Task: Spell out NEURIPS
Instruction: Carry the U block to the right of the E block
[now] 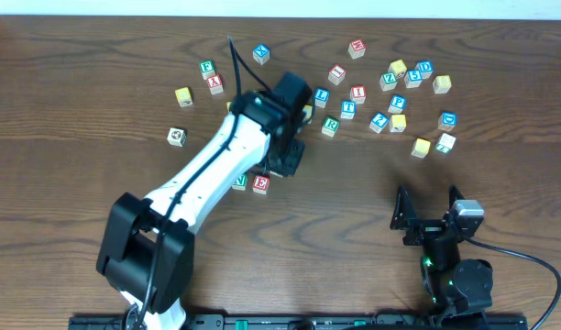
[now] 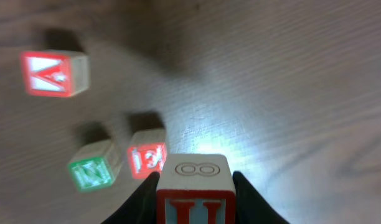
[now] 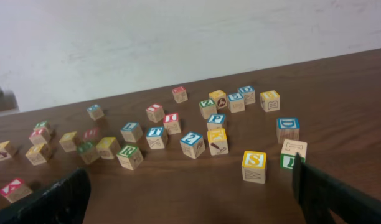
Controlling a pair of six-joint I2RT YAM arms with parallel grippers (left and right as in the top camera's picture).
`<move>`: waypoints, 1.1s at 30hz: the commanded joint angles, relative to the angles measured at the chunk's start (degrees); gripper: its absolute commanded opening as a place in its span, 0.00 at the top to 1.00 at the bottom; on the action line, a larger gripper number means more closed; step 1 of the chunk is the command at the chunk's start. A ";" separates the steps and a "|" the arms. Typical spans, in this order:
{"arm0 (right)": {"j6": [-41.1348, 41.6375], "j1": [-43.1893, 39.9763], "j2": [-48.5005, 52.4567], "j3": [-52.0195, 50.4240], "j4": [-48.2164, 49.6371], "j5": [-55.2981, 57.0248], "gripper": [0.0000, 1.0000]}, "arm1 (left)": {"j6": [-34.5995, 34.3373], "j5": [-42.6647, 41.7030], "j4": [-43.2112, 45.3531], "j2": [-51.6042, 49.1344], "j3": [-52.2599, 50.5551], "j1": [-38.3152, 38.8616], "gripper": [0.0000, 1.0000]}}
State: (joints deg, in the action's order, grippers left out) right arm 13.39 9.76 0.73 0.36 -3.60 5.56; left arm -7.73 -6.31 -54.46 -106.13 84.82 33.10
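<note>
U block (image 2: 194,190) sits clamped in the left gripper (image 2: 194,202) just beside E block (image 2: 147,160) and N block (image 2: 94,173) mid-table, so two letters look placed, the third is in hand, and R, I, P and S remain among the scattered blocks (image 1: 397,104) toward the far edge; the right gripper (image 1: 427,211) is spread wide and empty.

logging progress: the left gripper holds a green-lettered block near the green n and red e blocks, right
Not quite. The left wrist view shows the held block in the left gripper has red lettering, not green. The rest holds: it is near the green N block and the red E block.
</note>
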 commanded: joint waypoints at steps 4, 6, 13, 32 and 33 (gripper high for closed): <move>0.50 -0.17 -0.20 -0.04 -0.24 -0.13 0.01 | -4.24 1.75 7.72 -0.31 -9.03 3.28 0.92; 0.48 -0.17 -0.20 -0.04 -0.26 -0.13 0.01 | -5.31 3.19 8.33 -0.31 -9.22 4.83 0.93; 0.48 -0.17 -0.20 -0.04 -0.26 -0.13 0.01 | -11.52 13.90 11.52 -0.31 -11.30 9.81 0.92; 0.48 -0.17 -0.20 -0.04 -0.24 -0.13 0.01 | -12.70 16.63 18.08 -0.33 -17.11 10.47 0.92; 0.48 -0.17 -0.20 -0.04 -0.26 -0.13 0.01 | -12.70 17.22 18.01 -0.33 -17.11 10.29 0.93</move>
State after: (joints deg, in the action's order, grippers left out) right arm 13.39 9.76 0.73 0.36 -3.62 5.56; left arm -19.70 8.38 -36.29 -106.28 68.14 43.94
